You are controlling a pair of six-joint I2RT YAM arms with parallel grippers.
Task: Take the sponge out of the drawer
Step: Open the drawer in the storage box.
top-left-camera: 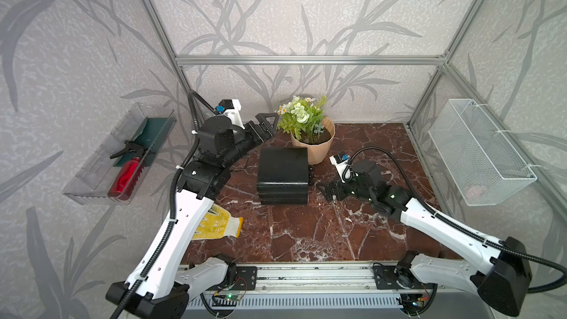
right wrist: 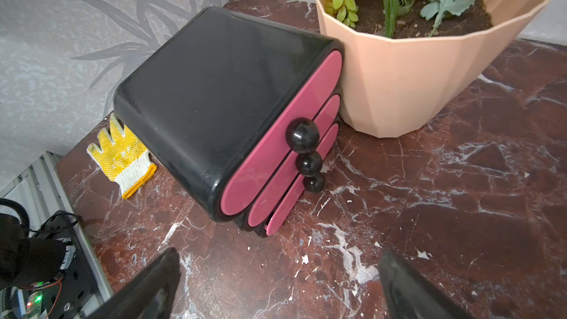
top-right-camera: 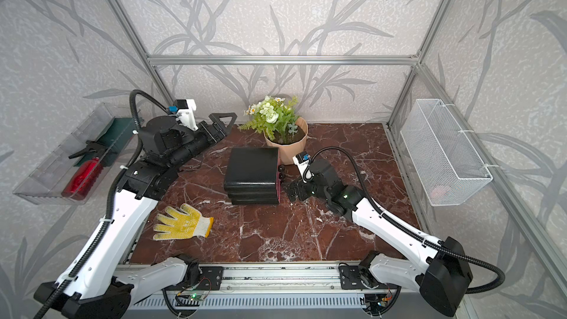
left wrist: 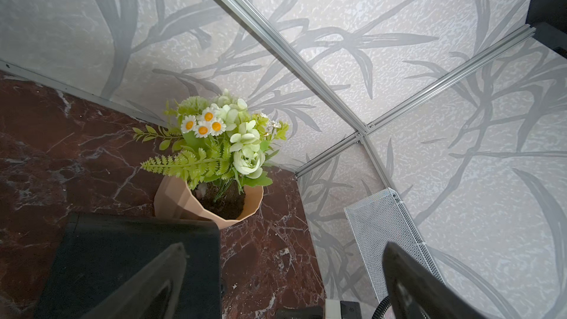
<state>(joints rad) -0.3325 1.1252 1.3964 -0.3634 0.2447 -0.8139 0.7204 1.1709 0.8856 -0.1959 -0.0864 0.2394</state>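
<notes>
left gripper [top-left-camera: 270,124] – up near the flower pot [top-left-camera: 319,148], jaws wide, empty | right gripper [top-left-camera: 325,192] low, spread, empty, facing drawer unit [top-left-camera: 282,170] knobs [right wrist: 302,139] | sponge hidden – drawers [right wrist: 276,148] all shut | red marble tabletop [top-left-camera: 306,231], leaf-print walls [top-left-camera: 306,10]

Black drawer unit [right wrist: 214,87], three pink fronts [right wrist: 260,164], ball knobs [right wrist: 302,135]; peach pot [right wrist: 414,81] beside; yellow glove [right wrist: 122,154] at left; right gripper [right wrist: 277,254] spread wide.
</notes>
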